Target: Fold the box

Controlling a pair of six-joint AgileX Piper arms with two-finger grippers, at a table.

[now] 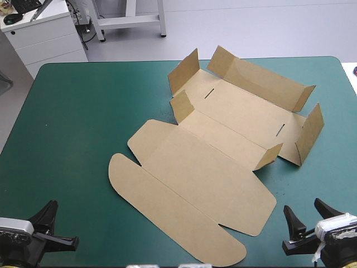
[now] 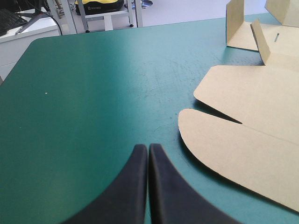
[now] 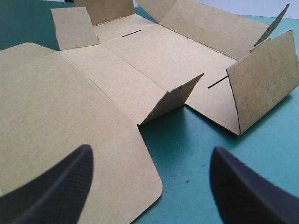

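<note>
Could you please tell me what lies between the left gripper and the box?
Only bare teal-green cover separates the left gripper from the box, as the left wrist view shows.

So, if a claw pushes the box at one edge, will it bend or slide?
Probably slides: the box lies flat on the smooth teal-green cover. Likely stiff between creases, since its raised flaps stand unsupported. Lifted, it may hinge there.
</note>
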